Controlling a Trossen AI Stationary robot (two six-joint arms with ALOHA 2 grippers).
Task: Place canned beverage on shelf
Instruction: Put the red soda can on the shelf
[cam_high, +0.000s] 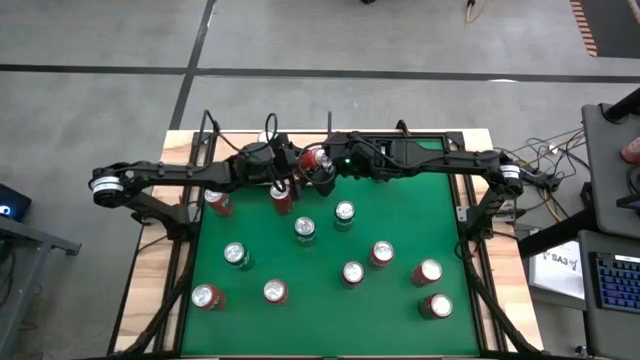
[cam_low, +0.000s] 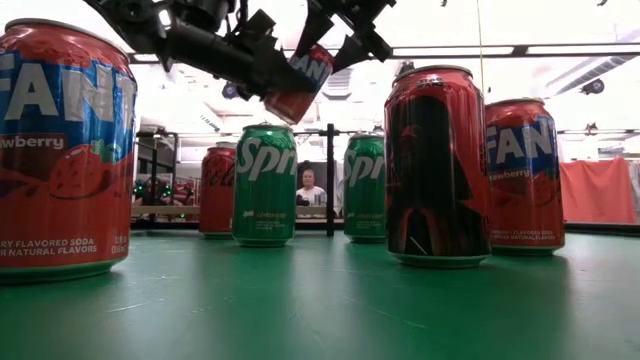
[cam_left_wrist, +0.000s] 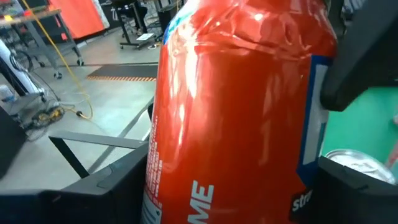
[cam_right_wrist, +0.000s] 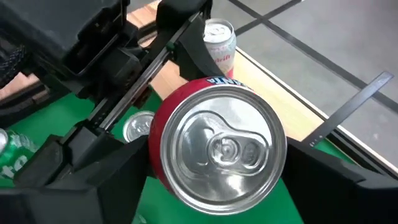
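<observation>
Many standing cans (cam_high: 352, 272) occupy the green mat (cam_high: 400, 320) across the lower and middle part of the high view, well apart from one another. Two more stand higher up, just below the arms.

Above them, upper centre of that view, both arms meet at one red can (cam_high: 313, 160). It is clear of the mat and tilted. The low view shows it hanging at top centre above the standing row.

The left gripper (cam_high: 298, 168) reaches in from the left. Its fingers (cam_left_wrist: 118, 186) flank the can body and appear clenched on it. The right gripper (cam_high: 327, 166) reaches in from the right and faces the can's lid end. Whether it is clamped or let go cannot be told.

Beyond, along the mat's far edge, lies the shelf (cam_right_wrist: 292, 99), a pale wood panel with thin black rods. One can already stands at its border, top centre of the right wrist view.

Judgement: a hand-over is under way.
- One gripper should grip firmly before the other lets go.
- The can should be brought upright before lowering.
- It should pass clear of the two cans below and of the rods.
- It should be set flat on bare wood, apart from the can there.
</observation>
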